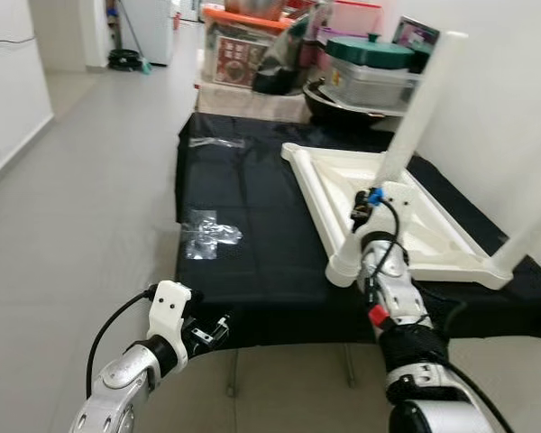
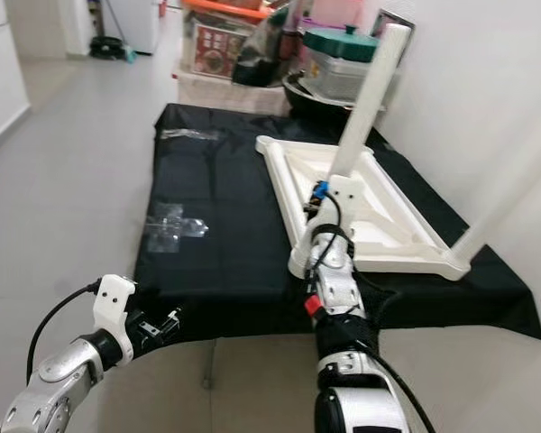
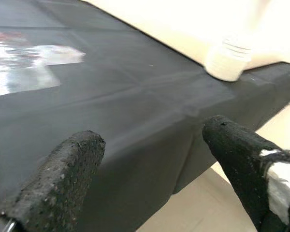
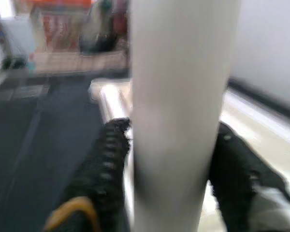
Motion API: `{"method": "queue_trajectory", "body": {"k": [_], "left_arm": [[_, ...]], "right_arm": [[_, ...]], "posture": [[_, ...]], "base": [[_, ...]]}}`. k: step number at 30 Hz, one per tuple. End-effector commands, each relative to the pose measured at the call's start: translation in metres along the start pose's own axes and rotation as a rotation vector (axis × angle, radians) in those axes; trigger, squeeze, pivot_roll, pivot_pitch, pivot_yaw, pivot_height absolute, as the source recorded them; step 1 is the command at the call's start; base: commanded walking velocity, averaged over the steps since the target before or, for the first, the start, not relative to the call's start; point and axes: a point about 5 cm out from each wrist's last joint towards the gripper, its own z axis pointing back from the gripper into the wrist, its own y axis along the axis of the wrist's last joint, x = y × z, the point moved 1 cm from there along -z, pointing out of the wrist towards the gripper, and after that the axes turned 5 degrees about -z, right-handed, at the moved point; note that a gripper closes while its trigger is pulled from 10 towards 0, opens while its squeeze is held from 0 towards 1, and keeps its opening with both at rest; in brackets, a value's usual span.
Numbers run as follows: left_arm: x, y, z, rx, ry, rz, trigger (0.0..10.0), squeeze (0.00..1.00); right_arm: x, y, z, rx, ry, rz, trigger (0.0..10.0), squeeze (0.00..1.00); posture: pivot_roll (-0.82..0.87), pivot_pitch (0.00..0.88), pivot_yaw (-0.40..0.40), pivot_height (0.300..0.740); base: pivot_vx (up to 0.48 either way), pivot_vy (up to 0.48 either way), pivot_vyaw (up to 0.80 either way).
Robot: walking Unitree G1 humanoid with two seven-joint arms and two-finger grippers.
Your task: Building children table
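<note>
Right end effector (image 4: pixel 166 159) clasping a white leg (image 1: pixel 421 108) rising tilted over the upturned tabletop (image 1: pixel 379 212) lying on the black-draped counter (image 1: pixel 252 234), plastic wrap (image 1: pixel 207 233) lying left of tabletop, boxes (image 1: pixel 243 45) crowding beyond tabletop, left end effector (image 3: pixel 154 164) hanging spread by the counter's near edge.

A thick, smooth white plastic cylinder, a table leg (image 4: pixel 179 111), stands upright close to the camera. The right gripper (image 4: pixel 169 164) has its two black textured fingers (image 4: pixel 104 169) pressed against opposite sides of the leg, clamping it. Behind lies the white plastic underside of a table top (image 4: pixel 261 121), resting on a black cloth (image 4: pixel 38 125). Farther off, blurred, are red and orange boxes (image 4: pixel 58 24) and a pale wall (image 4: pixel 275 43).
</note>
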Motion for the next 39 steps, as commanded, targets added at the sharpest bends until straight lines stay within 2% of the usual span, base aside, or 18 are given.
{"method": "queue_trajectory", "body": {"k": [1,3,4,6,9,15,16,17,21,24,26,27,28,30,32,33,36,39], "left_arm": [[0.005,-0.003,-0.004,-0.021,-0.023,0.001,10.0,0.00],[0.004,-0.003,-0.003,-0.019,-0.024,0.001,10.0,0.00],[0.004,-0.003,-0.003,-0.018,-0.023,0.001,10.0,0.00],[0.004,-0.003,-0.003,-0.018,-0.023,0.001,10.0,0.00],[0.004,-0.004,-0.002,-0.022,-0.023,-0.001,10.0,0.00],[0.004,-0.003,-0.004,-0.018,-0.020,-0.001,10.0,0.00],[0.004,-0.003,-0.003,-0.017,-0.018,-0.002,10.0,0.00],[0.003,-0.003,-0.003,-0.018,-0.016,-0.003,10.0,0.00],[0.003,-0.004,-0.001,-0.020,-0.014,-0.004,10.0,0.00],[0.003,-0.004,-0.001,-0.021,-0.013,-0.004,10.0,0.00],[0.003,-0.004,-0.001,-0.021,-0.014,-0.005,10.0,0.00],[0.003,-0.004,-0.001,-0.021,-0.014,-0.005,10.0,0.00],[0.004,-0.004,-0.002,-0.021,-0.015,-0.005,10.0,0.00],[0.004,-0.004,-0.002,-0.021,-0.015,-0.005,10.0,0.00],[0.004,-0.004,-0.002,-0.023,-0.017,-0.006,10.0,0.00],[0.004,-0.004,-0.002,-0.023,-0.017,-0.006,10.0,0.00],[0.004,-0.005,-0.001,-0.026,-0.017,-0.008,10.0,0.00],[0.004,-0.006,-0.001,-0.030,-0.018,-0.009,10.0,0.00]], "right_arm": [[-0.010,-0.018,0.006,-0.068,0.079,-0.013,10.0,1.00],[-0.023,-0.005,0.001,-0.051,0.218,-0.036,10.0,1.00],[-0.030,0.005,-0.001,-0.013,0.306,-0.024,10.0,0.00],[-0.030,0.005,-0.001,-0.013,0.306,-0.024,10.0,0.00],[-0.051,0.026,0.009,0.032,0.632,-0.049,10.0,0.00],[-0.050,0.026,0.010,0.002,0.714,0.007,10.0,0.00],[-0.049,0.027,0.008,0.001,0.733,0.022,9.3,0.00],[-0.047,0.028,0.006,0.009,0.748,0.027,0.0,0.00],[-0.043,0.028,0.003,0.020,0.733,0.045,0.0,0.00],[-0.034,0.024,-0.003,0.009,0.632,0.060,0.0,0.00],[-0.021,0.017,-0.009,-0.016,0.481,0.057,0.0,0.00],[-0.021,0.017,-0.009,-0.016,0.481,0.057,0.0,0.00],[-0.003,0.010,-0.012,-0.029,0.284,0.034,0.0,0.00],[-0.003,0.010,-0.012,-0.029,0.284,0.034,0.0,0.00],[0.042,-0.002,-0.006,-0.009,-0.145,0.017,0.0,0.00],[0.042,-0.002,-0.006,-0.009,-0.145,0.017,0.0,0.00],[0.058,-0.009,0.003,0.003,-0.306,0.034,0.0,0.00],[0.052,-0.014,0.008,-0.005,-0.302,0.048,0.0,0.00]], "posture": [[0.06,0.000,-0.155,0.740],[0.06,0.000,-0.157,0.740],[0.06,0.000,-0.157,0.740],[0.06,0.000,-0.157,0.740],[0.06,0.000,-0.158,0.740],[0.07,0.000,-0.167,0.740],[0.07,0.000,-0.167,0.740],[0.07,0.000,-0.167,0.740],[0.07,0.000,-0.168,0.740],[0.07,0.000,-0.166,0.740],[0.07,0.000,-0.165,0.740],[0.07,0.000,-0.165,0.740],[0.07,0.000,-0.162,0.740],[0.07,0.000,-0.162,0.740],[0.07,0.000,-0.161,0.740],[0.07,0.000,-0.161,0.740],[0.07,0.000,-0.158,0.740],[0.06,0.000,-0.156,0.740]], "base": [[0.000,0.000,0.00],[0.000,0.000,0.00],[0.000,0.000,0.00],[0.000,0.000,0.00],[0.000,0.000,0.00],[0.000,0.000,0.00],[0.000,0.000,0.00],[0.000,0.000,0.00],[0.000,0.000,0.00],[0.000,0.000,0.00],[0.000,0.000,0.00],[0.000,0.000,0.00],[0.000,0.000,0.00],[0.000,0.000,0.00],[0.000,0.000,0.00],[0.000,0.000,0.00],[0.000,0.000,0.00],[0.000,0.000,0.00]]}}
